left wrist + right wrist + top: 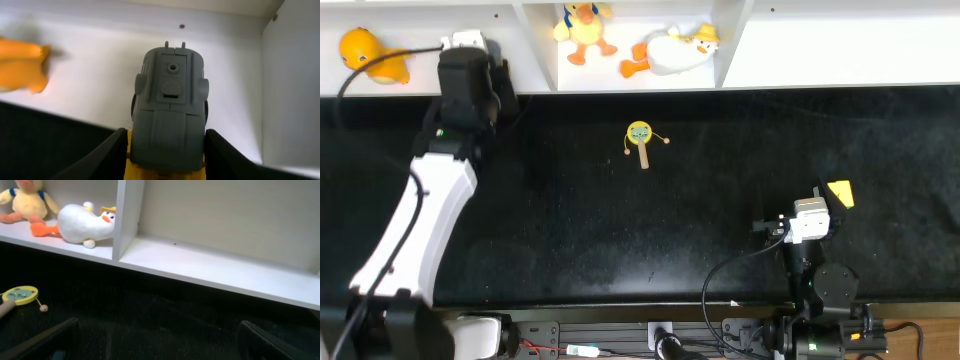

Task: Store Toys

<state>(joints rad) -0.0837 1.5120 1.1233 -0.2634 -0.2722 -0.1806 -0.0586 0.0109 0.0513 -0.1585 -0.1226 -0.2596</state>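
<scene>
My left gripper (165, 136) is shut on a toy car (170, 107) whose grey top faces the camera, with yellow bodywork at its base. It holds the car inside the left shelf compartment (90, 95), beside an orange toy (21, 65). From above, the left gripper (472, 68) sits at the shelf edge with the car (468, 41) just ahead of it and the orange toy (365, 54) to its left. A small rattle drum (640, 136) lies on the black table. My right gripper (159, 326) is open and holds nothing; in the top view the right gripper (807, 214) hovers at the table's right.
A yellow duck plush (585, 26) and a white goose plush (670, 52) lie in the middle compartment. The right compartment (215, 260) holds nothing. A yellow wedge (840, 192) lies on the table just beyond the right gripper. The black tabletop (620, 230) is open between the arms.
</scene>
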